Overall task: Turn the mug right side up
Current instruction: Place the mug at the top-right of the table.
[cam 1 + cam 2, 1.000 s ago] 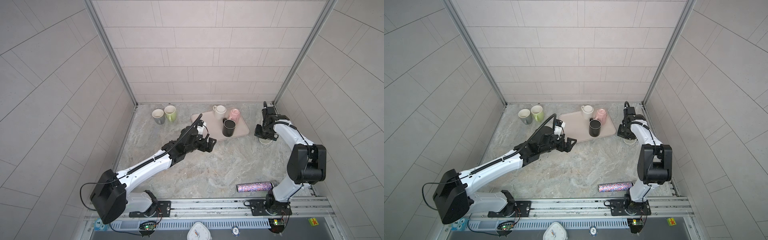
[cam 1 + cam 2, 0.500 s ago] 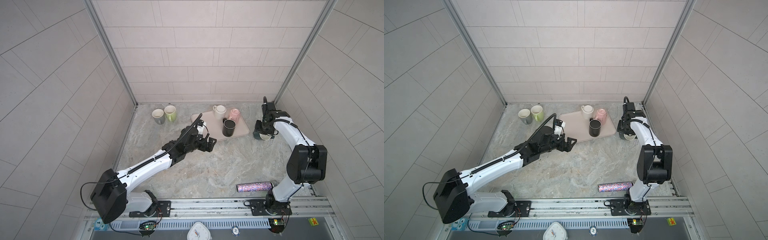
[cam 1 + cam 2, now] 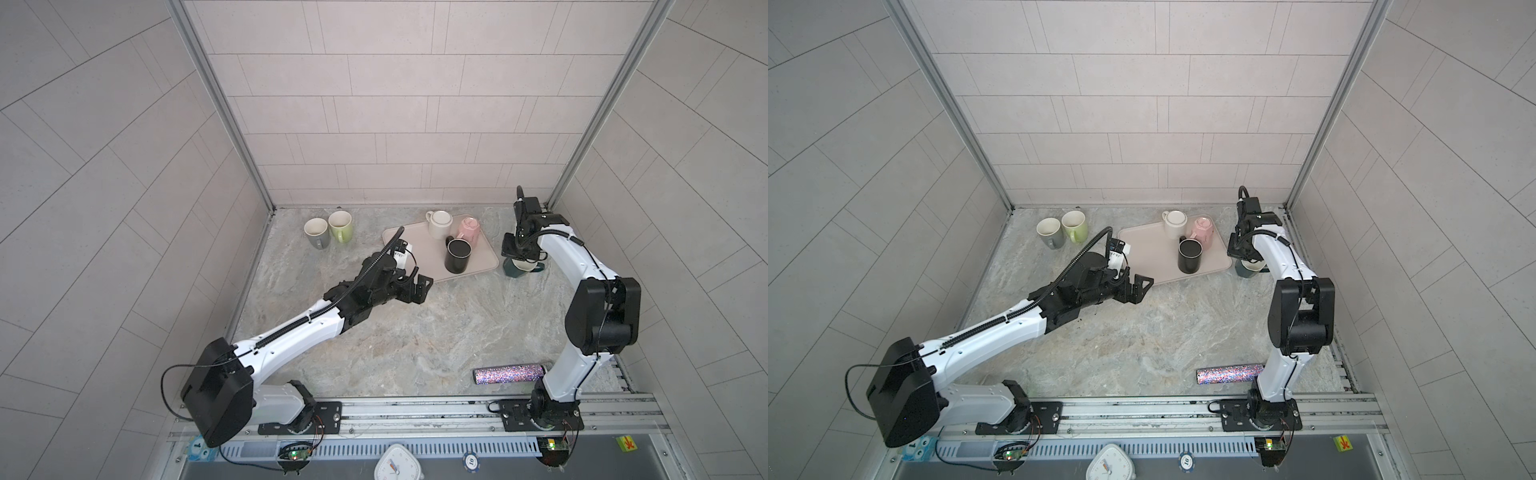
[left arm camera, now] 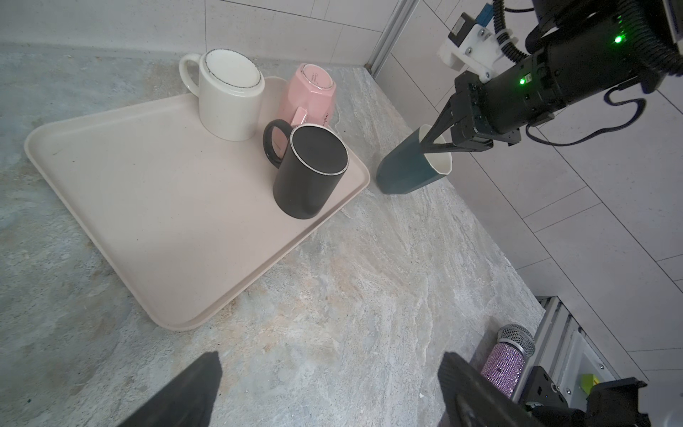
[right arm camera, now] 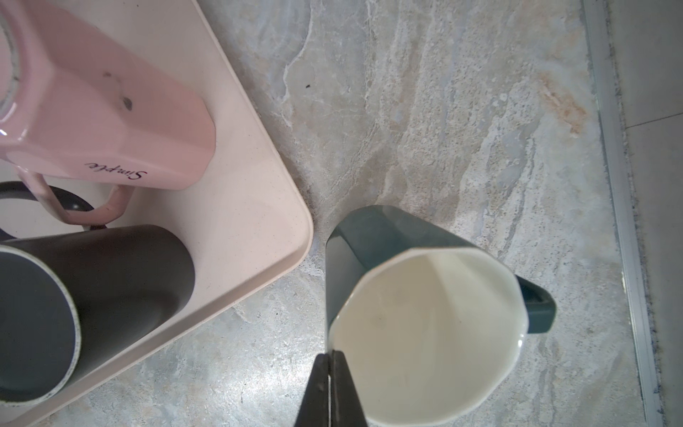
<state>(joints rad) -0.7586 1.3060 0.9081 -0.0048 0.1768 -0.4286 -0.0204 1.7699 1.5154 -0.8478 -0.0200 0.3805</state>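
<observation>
The teal mug [image 4: 403,173] is seen mouth-up, slightly tilted, on the table [image 4: 369,277] just beside a corner of the tray [image 4: 148,222], its rim clenched by the right pincer [image 5: 330,356]. The left pincer [image 3: 417,288] is held released above the table, near the tray

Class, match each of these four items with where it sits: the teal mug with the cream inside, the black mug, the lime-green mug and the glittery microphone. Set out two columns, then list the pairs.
Column one
1. teal mug with cream inside
2. black ceramic mug
3. lime-green mug
4. glittery microphone

Column two
A. lying alone on the marble table
B. open side up beside the grey mug
C. just off the beige tray, rim pinched by the right gripper, jaws shut
D. on that tray, base up

Pairs: 1-C, 2-D, 3-B, 4-A
</observation>
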